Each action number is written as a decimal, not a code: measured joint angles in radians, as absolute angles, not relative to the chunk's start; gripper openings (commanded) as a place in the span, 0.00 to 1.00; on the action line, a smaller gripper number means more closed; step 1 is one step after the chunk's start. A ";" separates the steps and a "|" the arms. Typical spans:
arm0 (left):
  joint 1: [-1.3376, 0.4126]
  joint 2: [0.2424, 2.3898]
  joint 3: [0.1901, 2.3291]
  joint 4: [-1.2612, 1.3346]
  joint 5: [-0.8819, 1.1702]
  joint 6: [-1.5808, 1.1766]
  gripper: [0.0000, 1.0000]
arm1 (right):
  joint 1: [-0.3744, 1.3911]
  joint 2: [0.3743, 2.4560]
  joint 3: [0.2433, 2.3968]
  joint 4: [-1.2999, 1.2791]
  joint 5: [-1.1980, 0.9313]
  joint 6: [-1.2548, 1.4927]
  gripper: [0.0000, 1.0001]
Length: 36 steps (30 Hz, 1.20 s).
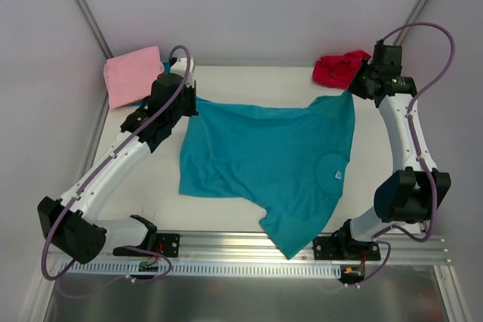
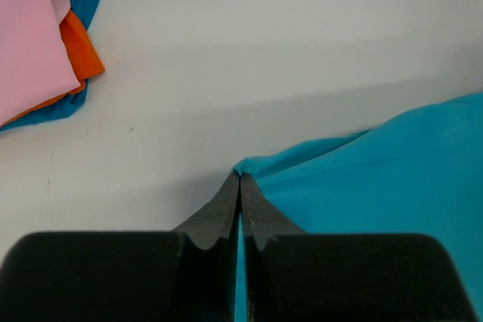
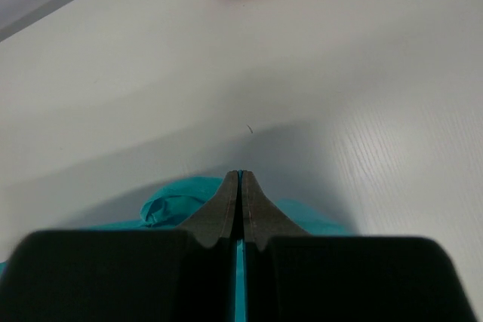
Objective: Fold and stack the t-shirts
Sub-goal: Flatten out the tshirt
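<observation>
A teal t-shirt (image 1: 272,160) lies spread across the middle of the table, one sleeve hanging over the near edge. My left gripper (image 1: 195,103) is shut on its far left corner; the wrist view shows teal cloth (image 2: 377,179) pinched between the fingers (image 2: 226,209). My right gripper (image 1: 352,93) is shut on the far right corner, with teal cloth (image 3: 170,201) bunched under the fingers (image 3: 253,209). A stack of folded shirts, pink (image 1: 132,73) on top, over orange (image 2: 79,47) and blue, sits at the far left. A crumpled red shirt (image 1: 339,68) lies at the far right.
Bare white table (image 1: 249,81) runs along the far side between the pink stack and the red shirt. Metal frame posts (image 1: 83,5) rise at the back corners. A rail (image 1: 241,250) with the arm bases runs along the near edge.
</observation>
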<state>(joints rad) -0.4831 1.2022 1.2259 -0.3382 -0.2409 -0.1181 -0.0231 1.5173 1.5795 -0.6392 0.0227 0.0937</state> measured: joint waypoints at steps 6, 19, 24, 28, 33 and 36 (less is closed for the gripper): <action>-0.483 1.311 1.154 -0.181 -0.299 -0.104 0.01 | -0.023 1.617 1.584 -0.548 0.032 0.097 0.00; -0.485 1.172 0.839 0.157 -0.517 -0.047 0.99 | 0.029 1.491 1.499 -0.392 0.108 0.003 0.99; -0.485 1.016 0.870 0.012 -0.443 -0.140 0.99 | 0.075 1.211 1.388 -0.440 0.125 0.018 0.99; -0.485 0.992 0.885 -0.115 -0.319 -0.247 0.99 | 0.098 0.973 1.226 -0.478 0.119 0.055 1.00; -0.485 1.022 0.823 -0.287 -0.180 -0.379 0.99 | 0.101 0.820 1.055 -0.596 0.108 0.078 0.99; -0.485 1.074 0.788 -0.366 -0.131 -0.447 0.98 | 0.101 0.789 0.963 -0.647 0.097 0.078 1.00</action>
<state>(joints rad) -0.4854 1.0740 0.7883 -0.3656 -0.1310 -0.4473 0.1009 0.7895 0.9627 -0.6468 0.0967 0.0784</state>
